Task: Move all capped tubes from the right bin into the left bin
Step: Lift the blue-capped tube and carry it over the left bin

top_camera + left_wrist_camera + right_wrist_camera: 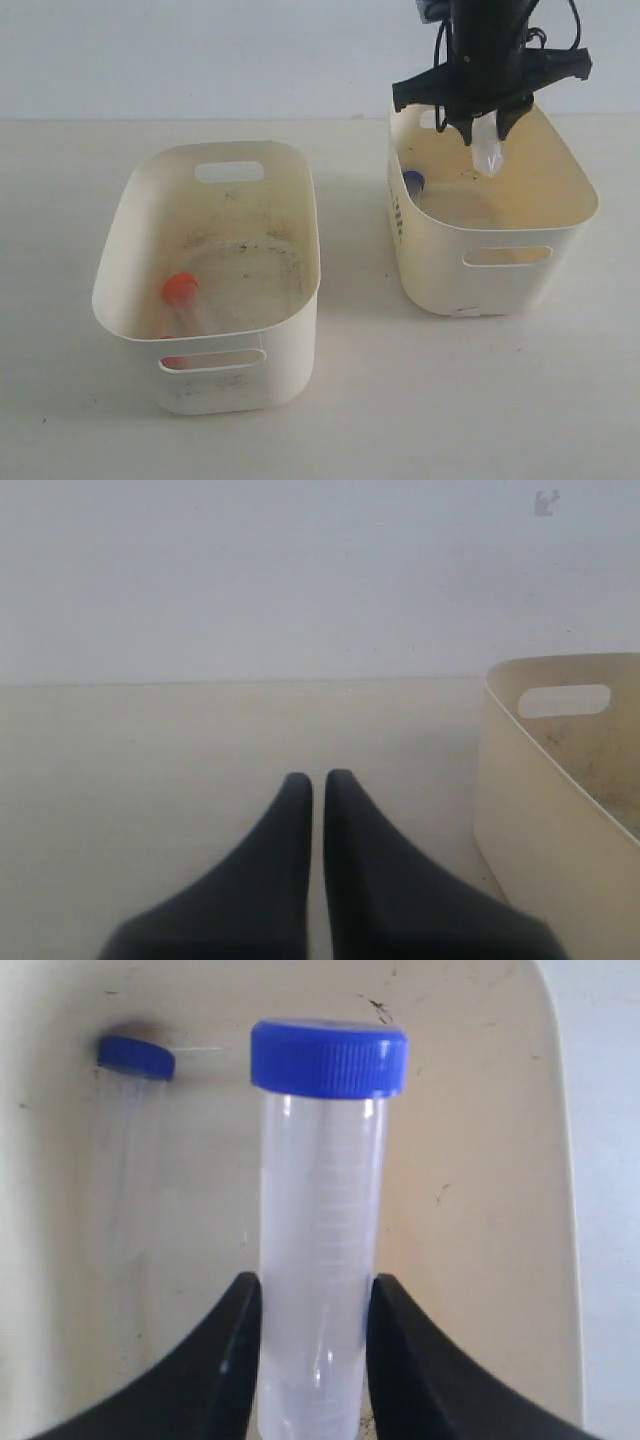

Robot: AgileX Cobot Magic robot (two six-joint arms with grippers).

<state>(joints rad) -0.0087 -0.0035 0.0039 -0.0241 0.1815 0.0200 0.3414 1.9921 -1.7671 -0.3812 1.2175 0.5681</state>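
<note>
My right gripper hangs over the yellowish right bin, shut on a clear tube. In the right wrist view its fingers press the sides of that tube, which has a blue cap. A second blue-capped tube lies on the bin floor, its cap near the left wall. The pale, scuffed left bin holds an orange-red capped tube. My left gripper is shut and empty, well above the table beside the left bin; the exterior view does not show it.
The two bins stand side by side on a pale table, a gap between them. Black checkered print marks the right bin's left side. A white wall rises behind the table.
</note>
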